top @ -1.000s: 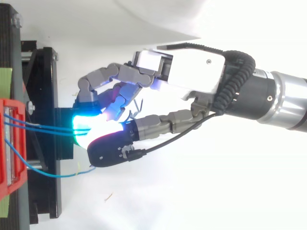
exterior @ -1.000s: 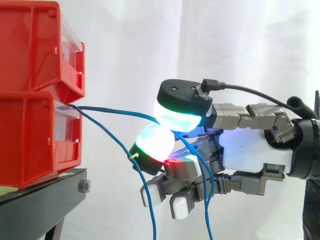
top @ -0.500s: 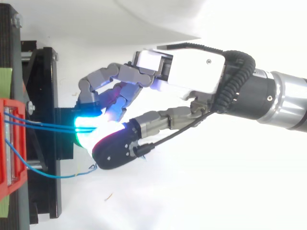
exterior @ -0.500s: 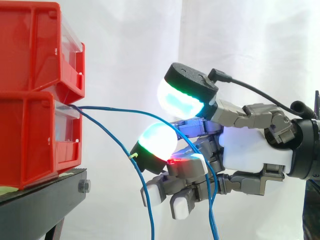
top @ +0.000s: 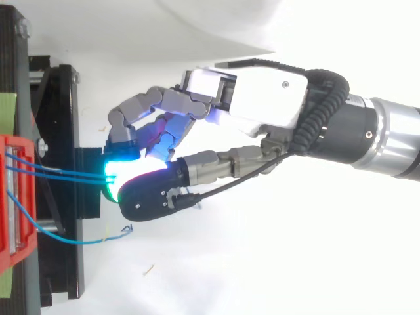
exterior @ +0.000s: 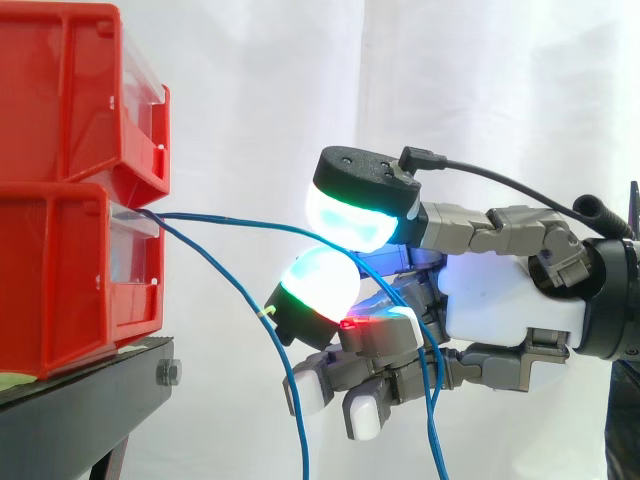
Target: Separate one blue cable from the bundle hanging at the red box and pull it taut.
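Observation:
Several thin blue cables leave the front of the lower red box (exterior: 60, 280) (top: 9, 216). One blue cable (exterior: 230, 220) (top: 65, 174) runs almost level to the right into my hand (exterior: 510, 300) (top: 262, 98). There it passes between the cyan-glowing thumb pad (exterior: 350, 215) and a green-glowing finger pad (exterior: 318, 280), which close on it. The other fingers are curled below. A second cable (exterior: 225, 280) slopes down and hangs off under the hand. A third cable (exterior: 432, 420) drops in front of the curled fingers. In the top view a loose cable end (top: 123, 230) lies beside the stand.
A second red bin (exterior: 60, 90) is stacked on the lower one. Both sit on a black stand (exterior: 90, 400) (top: 59, 131) at the left. A white curtain hangs behind. The arm enters from the right.
The thumb lifted off the cable half a second ago and has now come back down onto it against the finger pad. The arm and palm have barely shifted.

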Controlling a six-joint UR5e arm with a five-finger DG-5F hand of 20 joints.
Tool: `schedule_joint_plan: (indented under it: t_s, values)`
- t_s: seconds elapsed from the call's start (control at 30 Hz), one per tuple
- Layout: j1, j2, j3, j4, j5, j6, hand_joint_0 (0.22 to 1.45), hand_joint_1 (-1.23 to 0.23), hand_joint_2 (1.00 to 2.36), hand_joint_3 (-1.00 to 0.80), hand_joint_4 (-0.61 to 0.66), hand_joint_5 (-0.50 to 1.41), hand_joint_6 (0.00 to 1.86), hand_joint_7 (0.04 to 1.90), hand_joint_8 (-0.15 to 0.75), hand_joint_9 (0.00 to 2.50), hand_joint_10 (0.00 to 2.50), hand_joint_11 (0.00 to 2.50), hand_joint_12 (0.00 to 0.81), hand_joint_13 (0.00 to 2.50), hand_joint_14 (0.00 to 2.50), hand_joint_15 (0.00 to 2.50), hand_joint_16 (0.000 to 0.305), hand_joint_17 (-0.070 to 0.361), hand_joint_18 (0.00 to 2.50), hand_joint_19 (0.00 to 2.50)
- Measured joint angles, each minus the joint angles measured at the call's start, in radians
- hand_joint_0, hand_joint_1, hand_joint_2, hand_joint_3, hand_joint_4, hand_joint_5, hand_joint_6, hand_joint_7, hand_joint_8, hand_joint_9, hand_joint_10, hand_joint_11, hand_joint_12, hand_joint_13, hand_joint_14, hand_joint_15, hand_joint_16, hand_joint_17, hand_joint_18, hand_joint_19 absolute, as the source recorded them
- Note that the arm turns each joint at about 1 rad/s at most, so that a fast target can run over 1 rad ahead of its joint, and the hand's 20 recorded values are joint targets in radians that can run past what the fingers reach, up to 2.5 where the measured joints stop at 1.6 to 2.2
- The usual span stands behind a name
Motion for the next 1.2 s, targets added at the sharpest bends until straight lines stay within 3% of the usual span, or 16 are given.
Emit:
schedule_joint_plan:
  t_s: [0.17, 0.3, 0.5, 0.63, 0.8, 0.9, 1.03, 1.2]
  values:
    - [0.0, 0.0, 0.0, -0.001, 0.002, 0.001, 0.61, -0.74, 1.02, -0.14, 0.17, -0.16, 0.86, 1.32, 0.354, 1.06, 0.02, 1.32, 0.439, 0.7, 0.02, 0.66, 0.054, 0.121, 0.78, 0.77]
    - [0.001, 0.001, 0.0, -0.008, 0.005, 0.005, 0.68, -0.8, 1.01, -0.31, 0.16, -0.17, 0.86, 1.33, 0.353, 1.01, 0.02, 1.3, 0.438, 0.68, 0.02, 0.65, 0.053, 0.12, 0.77, 0.74]
    - [0.0, 0.001, 0.0, -0.015, 0.019, 0.008, 0.73, -0.79, 1.0, -0.5, 0.17, -0.18, 0.87, 1.3, 0.352, 0.98, 0.02, 1.27, 0.433, 0.67, 0.02, 0.63, 0.053, 0.12, 0.77, 0.7]
    - [0.001, 0.001, 0.0, -0.015, 0.026, 0.009, 0.71, -0.78, 1.0, -0.5, 0.21, -0.18, 0.87, 1.28, 0.355, 0.97, 0.02, 1.26, 0.43, 0.66, 0.02, 0.63, 0.053, 0.119, 0.77, 0.71]
    - [0.001, 0.001, 0.0, -0.015, 0.027, 0.011, 0.59, -0.71, 1.0, -0.5, 0.21, -0.17, 0.87, 1.29, 0.357, 1.0, 0.02, 1.26, 0.428, 0.68, 0.02, 0.64, 0.053, 0.119, 0.77, 0.73]
    - [0.002, 0.001, 0.0, -0.015, 0.028, 0.013, 0.52, -0.59, 1.0, -0.5, 0.21, -0.17, 0.87, 1.29, 0.379, 1.04, 0.02, 1.25, 0.45, 0.69, 0.02, 0.64, 0.056, 0.127, 0.79, 0.74]
    - [0.002, 0.001, 0.0, -0.015, 0.028, 0.015, 0.58, -0.38, 1.0, -0.5, 0.18, -0.16, 0.86, 1.3, 0.363, 1.08, 0.02, 1.26, 0.431, 0.7, 0.02, 0.64, 0.053, 0.119, 0.76, 0.77]
    - [0.002, 0.001, 0.0, -0.015, 0.028, 0.016, 0.62, -0.44, 1.01, -0.37, 0.17, -0.15, 0.85, 1.31, 0.358, 1.1, 0.02, 1.28, 0.432, 0.72, 0.02, 0.64, 0.052, 0.117, 0.78, 0.78]
